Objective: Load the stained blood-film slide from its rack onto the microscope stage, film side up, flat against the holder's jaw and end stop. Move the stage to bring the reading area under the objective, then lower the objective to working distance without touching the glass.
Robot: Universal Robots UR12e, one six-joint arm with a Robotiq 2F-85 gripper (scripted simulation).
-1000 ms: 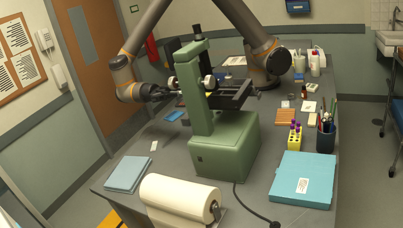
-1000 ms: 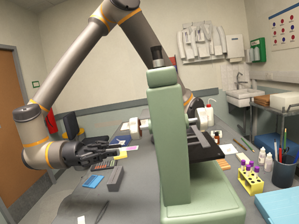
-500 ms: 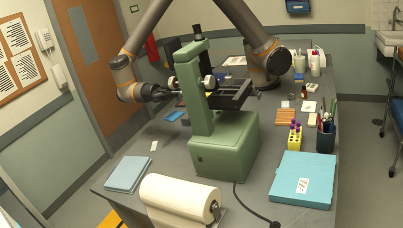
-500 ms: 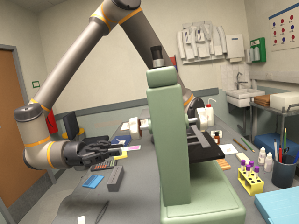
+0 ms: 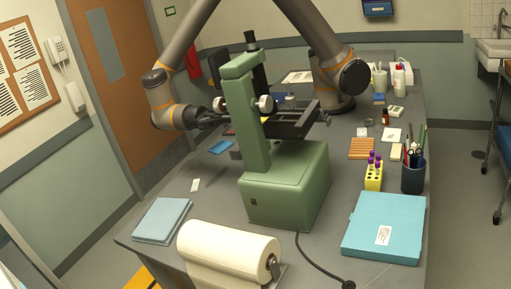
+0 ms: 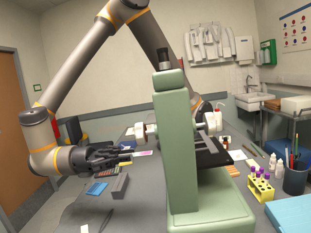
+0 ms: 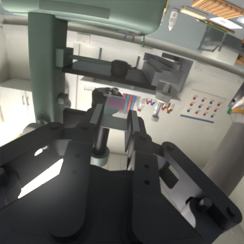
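On the left side of the bench, beside the green microscope (image 6: 180, 140), my gripper (image 6: 126, 155) is closed on the blood-film slide (image 6: 142, 153) and holds it level in the air by one end. The slide's pink-stained end (image 7: 116, 103) points toward the microscope's column. The grey slide rack (image 6: 120, 185) stands on the bench below and in front of the gripper. The black stage (image 6: 212, 154) with its grey slide holder (image 7: 166, 70) sits on the far side of the column. In the side camera the gripper (image 5: 223, 118) is partly hidden behind the column.
The microscope's white focus knob (image 6: 140, 130) juts out just above the slide's tip. A calculator (image 6: 108, 171) and a blue card (image 6: 96, 188) lie under the arm. Tweezers (image 6: 105, 220) and a spare slide (image 5: 195, 184) lie nearer the front. A yellow tube rack (image 6: 260, 184) stands right.
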